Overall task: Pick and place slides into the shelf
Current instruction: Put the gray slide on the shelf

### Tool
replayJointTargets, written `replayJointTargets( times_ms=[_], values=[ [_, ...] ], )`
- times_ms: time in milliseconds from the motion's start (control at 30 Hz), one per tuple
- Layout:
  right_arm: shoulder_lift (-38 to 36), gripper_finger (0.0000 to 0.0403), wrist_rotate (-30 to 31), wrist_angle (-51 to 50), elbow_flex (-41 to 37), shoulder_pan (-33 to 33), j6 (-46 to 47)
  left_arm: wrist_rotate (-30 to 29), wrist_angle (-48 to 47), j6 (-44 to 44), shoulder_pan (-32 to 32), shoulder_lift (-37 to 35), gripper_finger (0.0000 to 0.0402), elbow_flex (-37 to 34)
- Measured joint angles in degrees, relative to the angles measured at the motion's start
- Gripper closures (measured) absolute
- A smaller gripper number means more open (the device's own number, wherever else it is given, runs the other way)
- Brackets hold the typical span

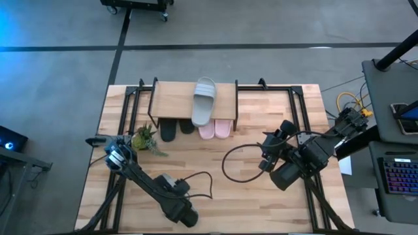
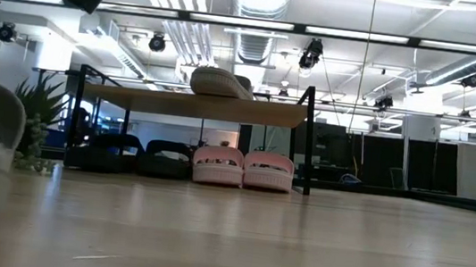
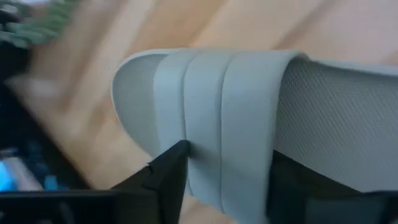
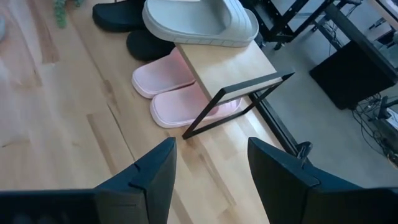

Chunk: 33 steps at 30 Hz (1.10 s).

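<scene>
High view: shelf [image 1: 171,98] stands at the far middle of the bench [image 1: 215,196]. One grey-green slide [image 1: 204,101] lies on its plank top. Beneath it sit the black pair [image 1: 175,128] and the pale pink pair [image 1: 215,128], side by side. Left pincer [image 3: 227,186], at the bench's near left, nearer the front than a small plant [image 1: 146,138], is pinching the strap of the second grey-green slide [image 3: 249,118]. Right pincer [image 4: 211,165] hovers right of the shelf, fingers spread, holding nothing.
</scene>
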Motion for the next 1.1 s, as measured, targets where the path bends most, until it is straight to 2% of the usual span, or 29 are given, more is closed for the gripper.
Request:
replayJointTargets(
  times_ms=[67,200,233,333,400,533,600,700,767,867,1100],
  values=[
    [0.0,0.0213,0.0,0.0,0.0,-0.04,0.19,-0.49,-2.67,1.2,0.1,0.0,0.0274,0.02],
    [0.0,0.0213,0.0,0.02,0.0,-0.8,0.34,-3.57,-3.73,5.85,0.24,-0.42,0.0375,0.1],
    [0.0,0.0213,0.04,0.0,0.0,-1.1,0.35,-4.48,-3.76,6.67,0.34,-0.61,0.0387,0.08],
    [0.0,0.0213,0.07,0.02,0.0,-2.07,0.36,-5.03,-3.81,7.67,1.18,-2.12,0.0396,0.34],
    [0.0,0.0213,0.09,0.01,0.0,-2.73,0.36,-7.61,-3.59,7.51,1.45,-3.83,0.0399,2.16],
    [0.01,0.0213,0.16,0.0,0.0,-3.59,0.36,-16.37,-3.71,7.26,1.79,-10.76,0.04,5.13],
    [0.04,0.0213,0.63,0.01,0.0,-3.83,0.36,-23.0,-3.67,8.26,2.21,-14.51,0.04,5.84],
    [0.04,0.0213,2.42,0.0,0.0,-3.83,0.36,-34.37,-3.69,16.45,3.07,-19.44,0.0401,6.48],
    [0.04,0.0213,3.62,0.0,0.0,-3.95,0.46,-40.51,-3.71,26.05,3.87,-22.11,0.0401,6.07],
    [0.04,0.0213,4.46,0.02,0.0,-4.64,1.81,-45.42,-3.68,40.2,7.06,-24.52,0.0401,4.71],
    [0.04,0.0213,6.46,0.0,0.0,-8.92,4.79,-53.26,-3.73,60.08,23.4,-29.11,0.0401,0.47]
  ],
)
